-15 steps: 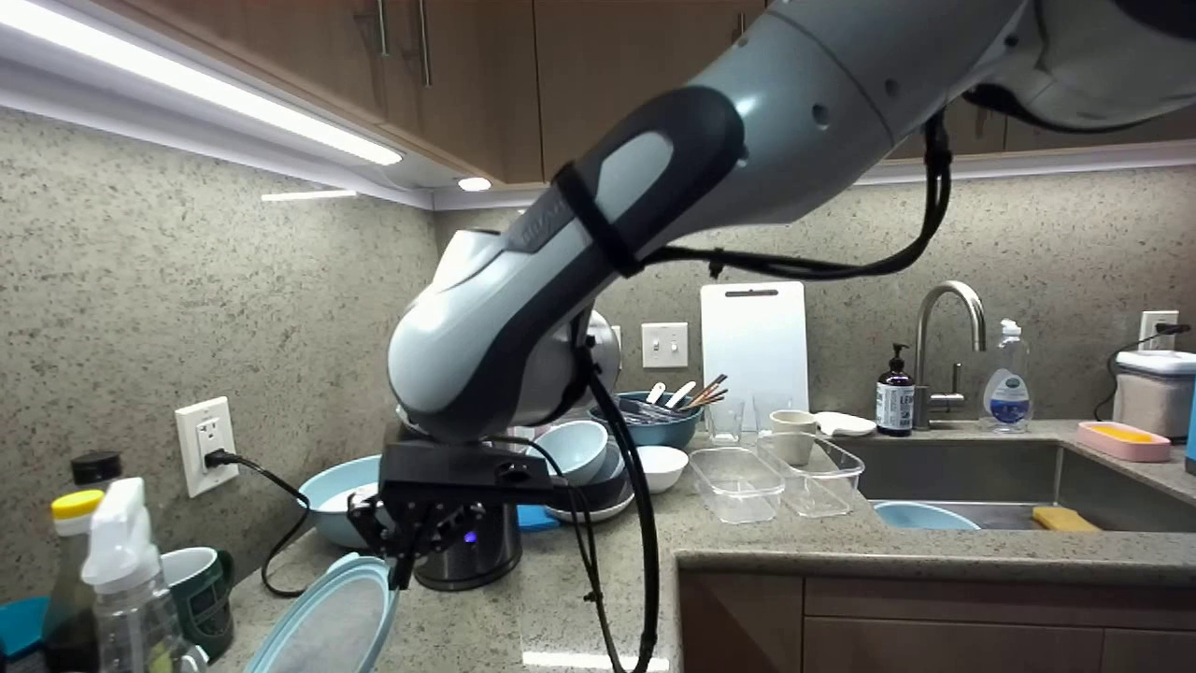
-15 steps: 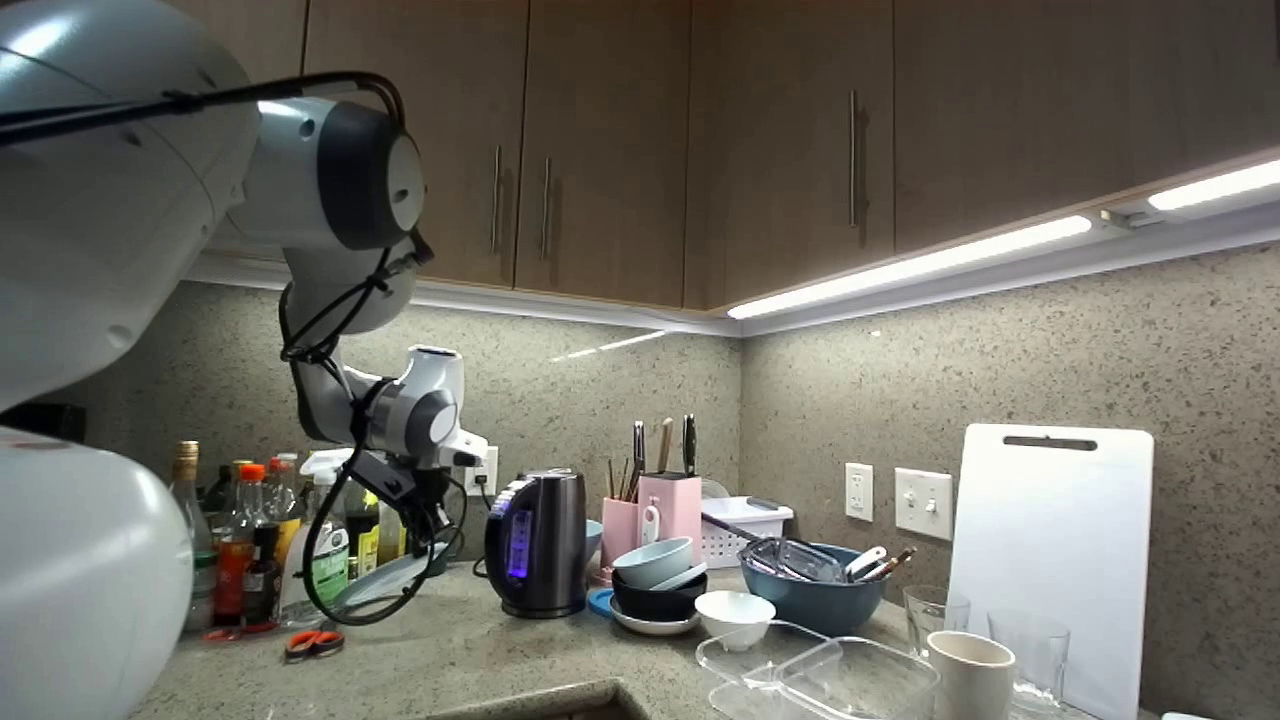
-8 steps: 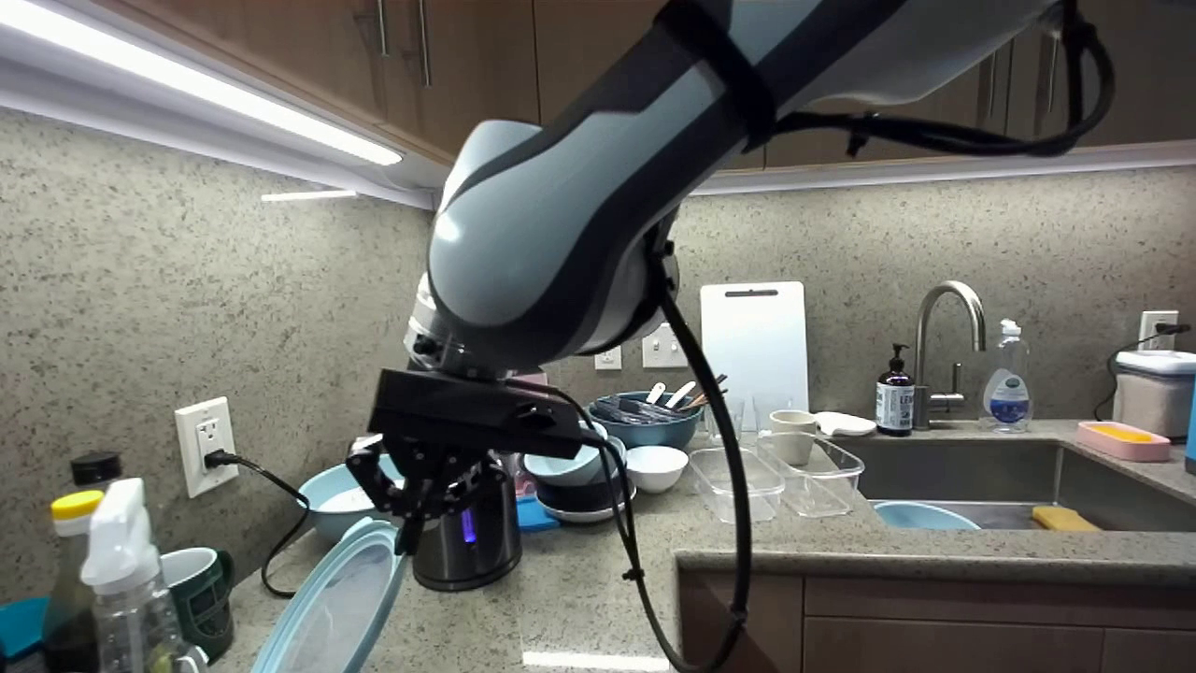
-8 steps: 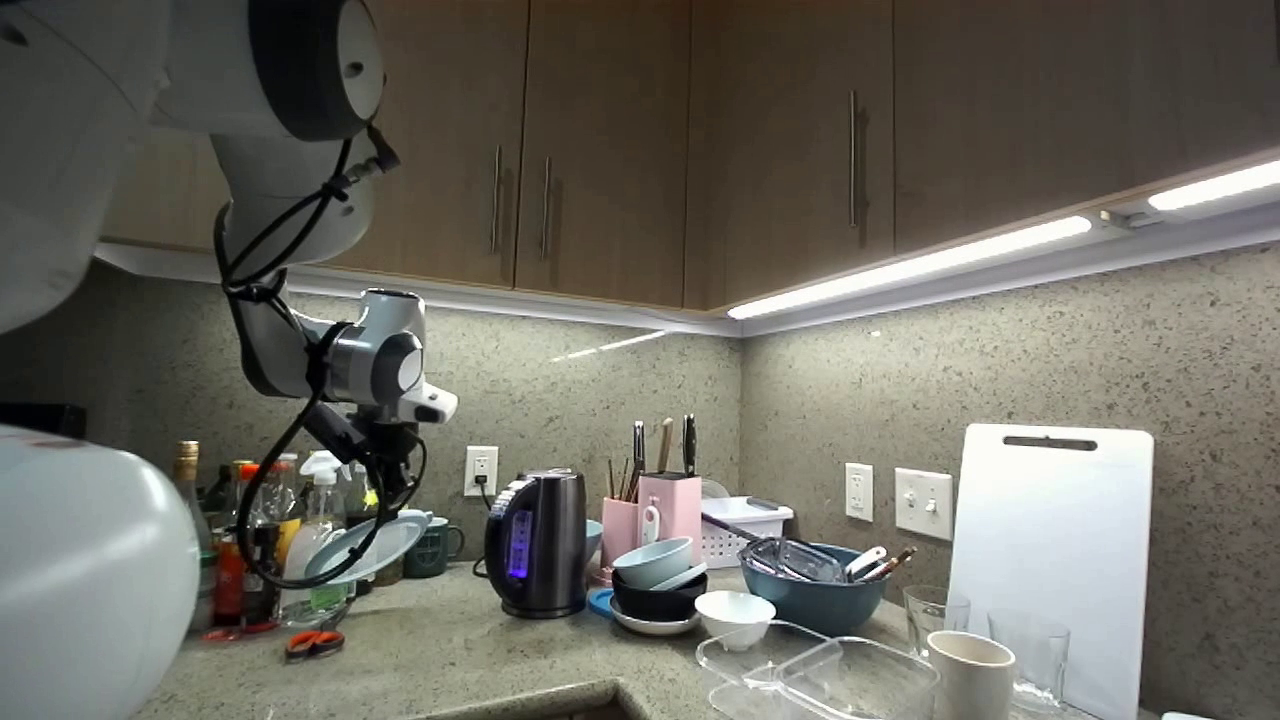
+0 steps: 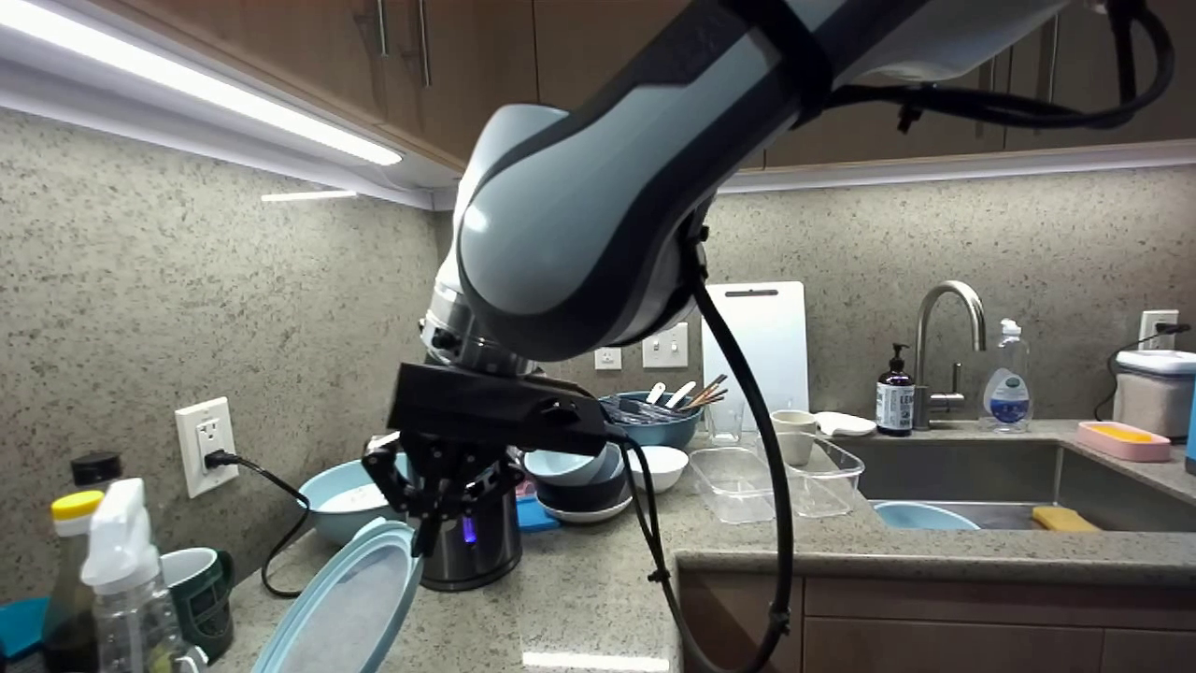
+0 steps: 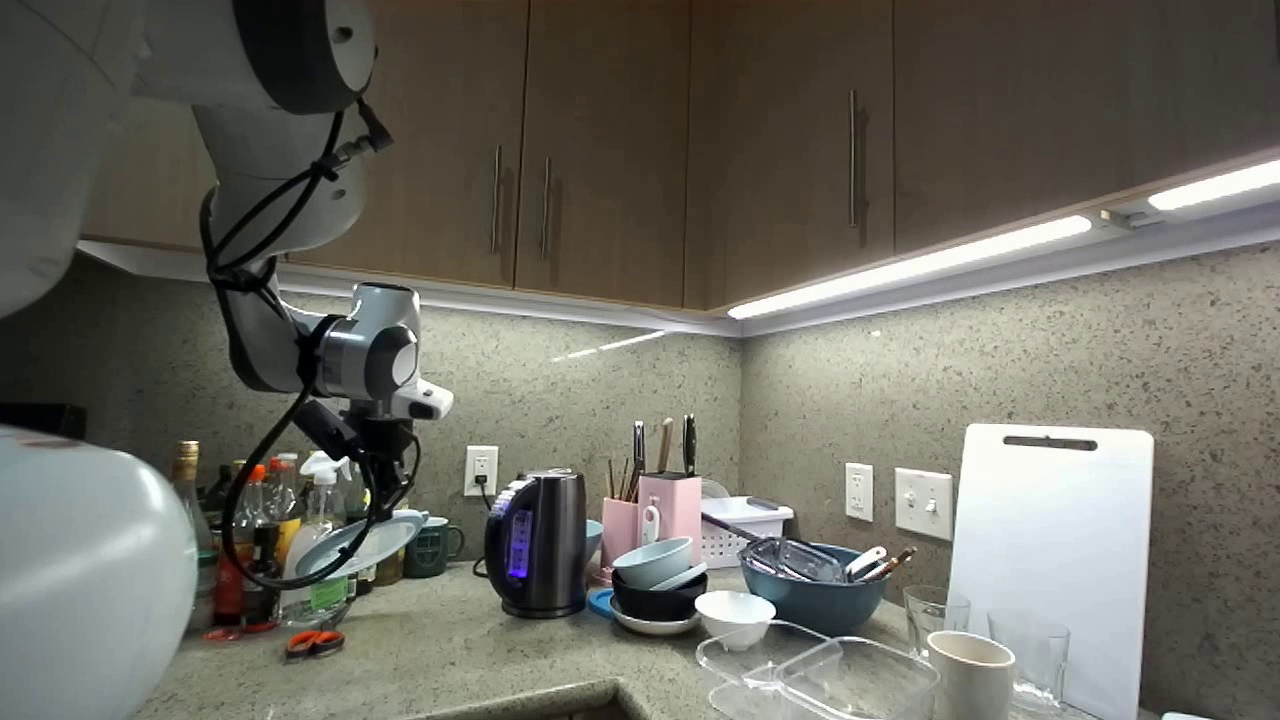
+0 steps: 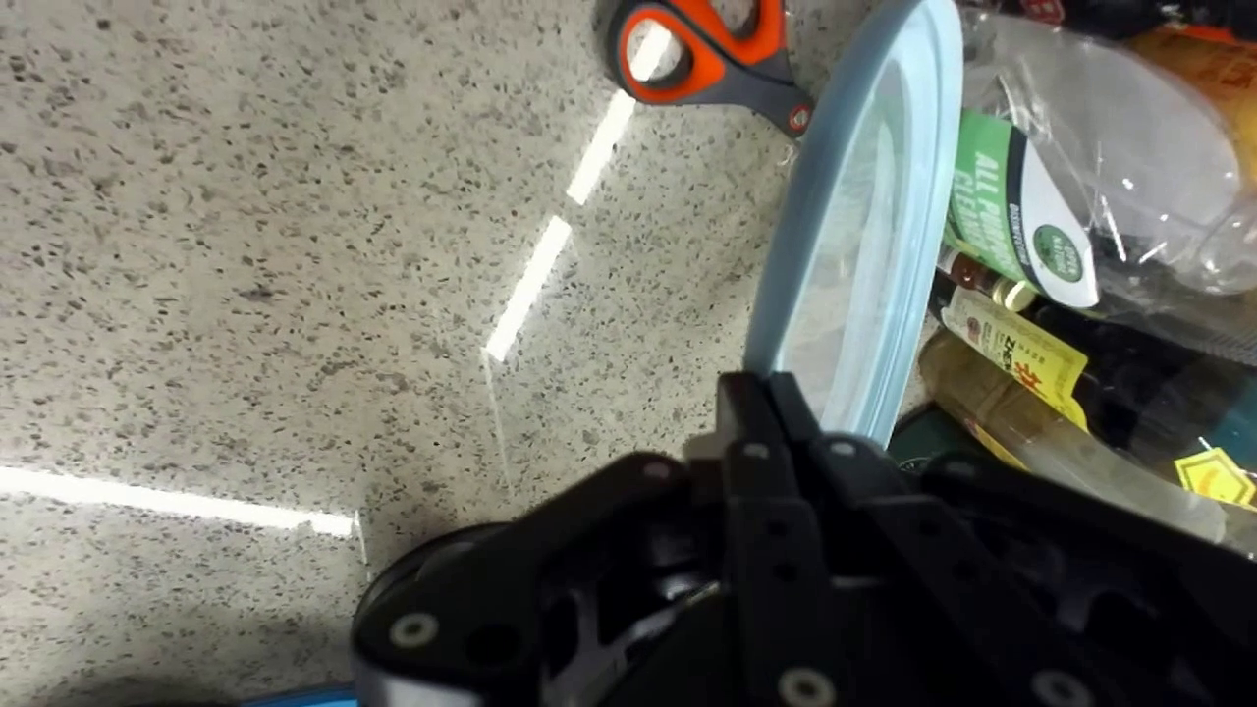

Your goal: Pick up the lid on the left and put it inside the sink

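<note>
The lid (image 5: 348, 609) is round with a light-blue rim and a clear middle. It also shows in an exterior view (image 6: 368, 546) and in the wrist view (image 7: 852, 245). My gripper (image 7: 764, 383) is shut on the lid's rim at one edge. The lid hangs tilted from the fingertips, over the counter near the bottles. The gripper shows in both exterior views (image 5: 422, 544) (image 6: 388, 508), partly behind a black cable in one. The sink (image 5: 972, 465) is at the far right, with a light-blue bowl (image 5: 925, 516) and a yellow sponge (image 5: 1065, 519) in it.
Several bottles (image 6: 325, 540) and a green mug (image 6: 428, 548) stand beside the lid. Orange scissors (image 7: 707, 54) lie on the counter. A kettle (image 6: 543, 545), stacked bowls (image 6: 655, 585), a white bowl (image 6: 735, 612) and clear containers (image 5: 738, 481) stand between gripper and sink.
The arm has risen and shifted toward the sink side in an exterior view. The gripper has lifted the lid a little, and the lid stays in its fingers. The kitchen items have not moved.
</note>
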`<state>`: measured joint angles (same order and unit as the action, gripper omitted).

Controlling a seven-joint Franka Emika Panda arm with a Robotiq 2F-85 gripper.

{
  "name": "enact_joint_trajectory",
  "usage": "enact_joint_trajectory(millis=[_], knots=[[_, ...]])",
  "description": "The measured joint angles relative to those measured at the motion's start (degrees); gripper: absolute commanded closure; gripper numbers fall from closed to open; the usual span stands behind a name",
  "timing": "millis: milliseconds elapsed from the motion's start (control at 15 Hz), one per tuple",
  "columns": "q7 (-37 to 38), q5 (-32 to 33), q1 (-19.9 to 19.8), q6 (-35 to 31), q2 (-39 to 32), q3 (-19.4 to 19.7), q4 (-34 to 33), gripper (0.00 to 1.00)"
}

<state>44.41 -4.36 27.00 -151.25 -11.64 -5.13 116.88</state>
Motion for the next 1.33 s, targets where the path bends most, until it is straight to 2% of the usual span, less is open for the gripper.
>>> enact_joint_trajectory(millis=[133, 200, 467, 533, 667, 867, 1000, 1333], knots=[[1.39, 3.91, -0.53, 0.32, 0.17, 0.01, 0.02, 0.99], [4.36, 7.81, -0.57, 0.45, 0.78, 0.54, 0.27, 0.99], [22.27, 27.18, 3.17, 3.11, 9.63, 7.25, 5.19, 0.99], [26.74, 31.98, 2.40, 5.64, 12.85, 6.64, 6.63, 0.99], [35.14, 38.91, -1.65, 12.10, 19.47, 1.73, 9.54, 0.99], [46.07, 41.13, -6.45, 22.03, 28.27, -7.01, 14.99, 0.99], [49.81, 40.49, -7.92, 25.02, 32.00, -10.67, 18.14, 0.97], [49.76, 40.49, -9.42, 24.76, 30.85, -11.34, 17.28, 0.97]])
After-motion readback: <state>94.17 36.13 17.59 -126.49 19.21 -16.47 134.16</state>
